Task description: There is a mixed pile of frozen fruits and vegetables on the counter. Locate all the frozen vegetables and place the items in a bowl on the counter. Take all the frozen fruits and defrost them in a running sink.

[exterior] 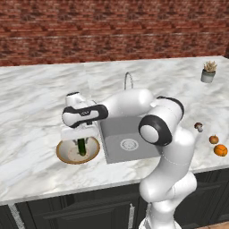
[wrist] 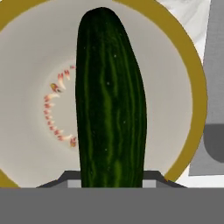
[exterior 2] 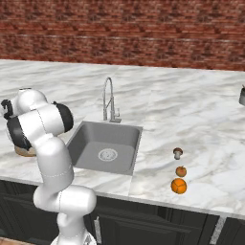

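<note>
Item: cucumber (wrist: 109, 100), dark green, elongated. It is hanging end-down from the gripper (exterior: 81, 139), whose two fingers are pinching its upper end; its lower end is pointing straight into the bowl (exterior: 62, 152) directly beneath the gripper. In the hand view the cucumber is running up the middle of the frame, over the bowl's cream inside and a ring of small reddish marks. Whether its tip is touching the bowl's floor cannot be told.

Item: bowl (wrist: 192, 78), wide, shallow, tan-brown rim. It is sitting on the counter (exterior: 36, 98) just below the gripper, right beside the sink (exterior: 127, 143).

Item: sink, grey steel basin with round drain. It is lying just to the right of the gripper, with the curved chrome faucet (exterior 2: 109, 98) standing at its far edge.

Items: mushroom (exterior: 198, 127), brown cap, and two orange fruits (exterior: 214, 139) (exterior: 220, 150). They are lying on the counter well away from the gripper, beyond the sink's far side, the fruits close together and nearer the front edge.

Item: potted plant (exterior: 208, 71). It is standing far from the gripper, near the brick wall (exterior: 112, 27).
</note>
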Robot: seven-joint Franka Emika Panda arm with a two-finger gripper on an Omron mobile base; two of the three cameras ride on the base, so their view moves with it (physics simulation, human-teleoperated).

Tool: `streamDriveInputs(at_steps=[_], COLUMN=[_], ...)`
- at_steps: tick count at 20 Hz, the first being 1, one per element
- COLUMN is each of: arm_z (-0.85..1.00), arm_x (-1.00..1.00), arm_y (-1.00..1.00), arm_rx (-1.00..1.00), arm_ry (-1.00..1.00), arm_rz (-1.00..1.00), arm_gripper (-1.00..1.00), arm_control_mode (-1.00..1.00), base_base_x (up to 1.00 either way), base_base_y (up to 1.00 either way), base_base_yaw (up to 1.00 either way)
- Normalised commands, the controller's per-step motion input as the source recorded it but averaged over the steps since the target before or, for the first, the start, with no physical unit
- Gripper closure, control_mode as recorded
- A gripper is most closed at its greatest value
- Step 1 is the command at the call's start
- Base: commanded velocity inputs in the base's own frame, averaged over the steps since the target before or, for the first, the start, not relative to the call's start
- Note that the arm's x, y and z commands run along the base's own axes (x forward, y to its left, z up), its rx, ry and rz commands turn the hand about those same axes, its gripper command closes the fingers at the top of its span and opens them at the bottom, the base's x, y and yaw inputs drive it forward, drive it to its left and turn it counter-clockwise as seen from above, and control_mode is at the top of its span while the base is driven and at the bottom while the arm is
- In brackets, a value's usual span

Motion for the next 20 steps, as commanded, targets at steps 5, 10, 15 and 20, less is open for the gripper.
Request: streamDriveInputs(at_steps=[5,10,15,20], arm_z=[-0.16,-0.13,-0.13,-0.07], arm_x=[0.11,0.16,0.15,0.13], arm_y=[0.0,0.0,0.16,0.15], arm_rx=[0.02,0.0,0.0,0.0], arm_ry=[-0.03,0.03,0.1,0.07], arm_rz=[0.0,0.0,0.02,0.02], arm_gripper=[1.0,1.0,1.0,1.0], arm_control_mode=[-1.0,-1.0,-1.0,-1.0], base_base_x=[0.0,0.0,0.0,0.0], base_base_y=[0.0,0.0,0.0,0.0], base_base_yaw=[0.0,0.0,0.0,0.0])
